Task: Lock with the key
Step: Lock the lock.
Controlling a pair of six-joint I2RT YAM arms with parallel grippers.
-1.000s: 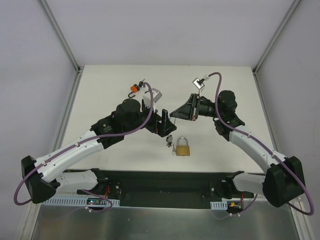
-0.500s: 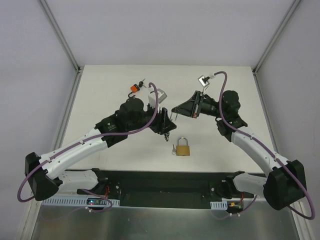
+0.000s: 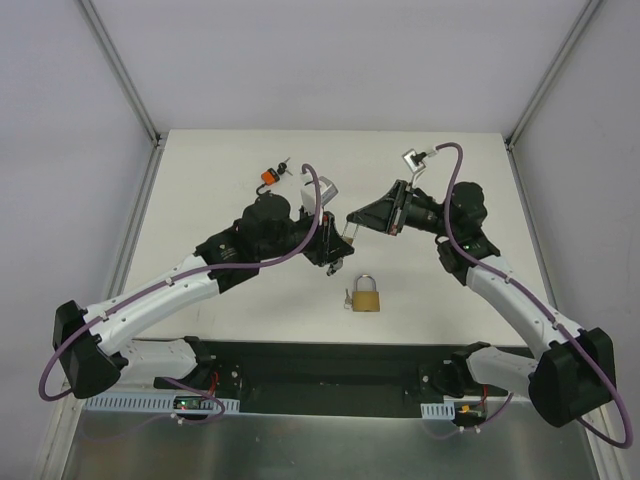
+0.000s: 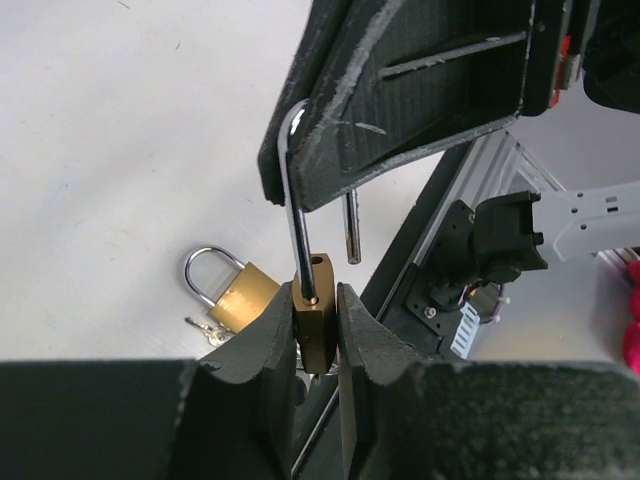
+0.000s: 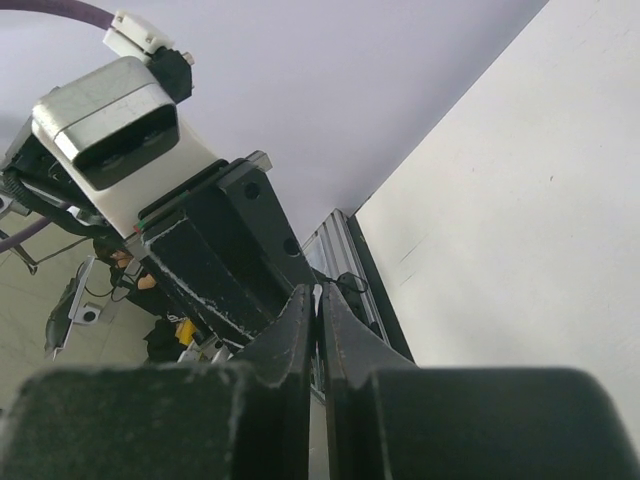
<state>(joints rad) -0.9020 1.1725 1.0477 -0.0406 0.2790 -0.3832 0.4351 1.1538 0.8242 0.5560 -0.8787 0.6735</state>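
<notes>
A small brass padlock [image 4: 318, 322] hangs in the air with its shackle [image 4: 293, 200] open. My left gripper [image 4: 318, 290] is shut on its body, one finger on each flat side. My right gripper [image 3: 350, 217] is shut on the top of the shackle, and its black fingers [image 4: 400, 100] fill the upper part of the left wrist view. In the right wrist view a sliver of silver metal shows between the right gripper's [image 5: 318, 292] tips. In the top view the two grippers meet tip to tip above the middle of the table [image 3: 200, 200]. Keys [image 4: 205, 330] lie on the table.
A second brass padlock [image 3: 366, 293], shut, lies flat on the table just nearer than the grippers, with the keys [image 3: 347, 298] at its left side. A small orange and black object [image 3: 268, 177] sits at the back left. The black base rail [image 3: 320, 360] runs along the near edge.
My left gripper has moved right toward the right gripper, then closed on the padlock's body. The right gripper has risen slightly, still holding the shackle.
</notes>
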